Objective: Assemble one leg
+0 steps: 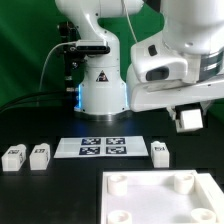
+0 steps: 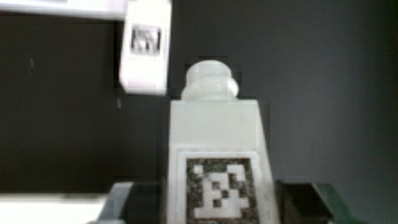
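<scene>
My gripper (image 1: 188,117) is at the exterior view's right, raised above the table and shut on a leg (image 1: 189,119), a small white block. In the wrist view this leg (image 2: 215,140) stands between my dark fingers (image 2: 125,200), with its black-and-white tag facing the camera and a round peg at its far end. My gripper (image 2: 217,206) clamps it from both sides. The large white square panel (image 1: 150,203) with round corner sockets lies at the front right, below and in front of the held leg.
Two more legs (image 1: 13,157) (image 1: 39,156) lie at the exterior view's left and a third (image 1: 159,152) beside the marker board (image 1: 100,147). The arm's white base (image 1: 100,90) stands behind. A white tagged piece (image 2: 143,45) shows beyond the held leg.
</scene>
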You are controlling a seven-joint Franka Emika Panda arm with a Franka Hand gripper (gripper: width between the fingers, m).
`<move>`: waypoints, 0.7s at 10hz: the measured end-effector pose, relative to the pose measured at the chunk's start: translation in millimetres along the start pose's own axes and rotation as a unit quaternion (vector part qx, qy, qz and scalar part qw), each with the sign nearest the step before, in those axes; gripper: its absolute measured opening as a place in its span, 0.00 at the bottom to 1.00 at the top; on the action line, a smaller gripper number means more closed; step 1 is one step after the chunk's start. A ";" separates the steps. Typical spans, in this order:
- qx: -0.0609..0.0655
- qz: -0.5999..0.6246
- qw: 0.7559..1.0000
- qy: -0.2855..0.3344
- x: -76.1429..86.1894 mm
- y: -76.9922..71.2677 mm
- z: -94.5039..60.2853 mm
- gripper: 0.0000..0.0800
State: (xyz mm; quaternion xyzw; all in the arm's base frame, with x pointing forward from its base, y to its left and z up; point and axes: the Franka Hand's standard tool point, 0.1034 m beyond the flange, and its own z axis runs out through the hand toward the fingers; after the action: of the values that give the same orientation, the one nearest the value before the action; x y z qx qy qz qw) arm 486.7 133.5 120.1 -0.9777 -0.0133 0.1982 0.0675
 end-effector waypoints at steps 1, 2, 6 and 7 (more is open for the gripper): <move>-0.003 -0.001 1.000 0.028 -2.6 2.6 -1.1 0.36; -0.002 -0.027 0.996 0.091 22.4 9.8 -17.2 0.36; -0.008 -0.055 0.940 0.338 93.5 17.3 -84.8 0.36; -0.015 -0.065 0.925 0.373 91.9 18.6 -80.8 0.36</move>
State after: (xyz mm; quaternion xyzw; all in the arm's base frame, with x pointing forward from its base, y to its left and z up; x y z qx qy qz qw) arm 602.8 109.7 155.8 -0.9789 -0.0532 -0.1857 0.0660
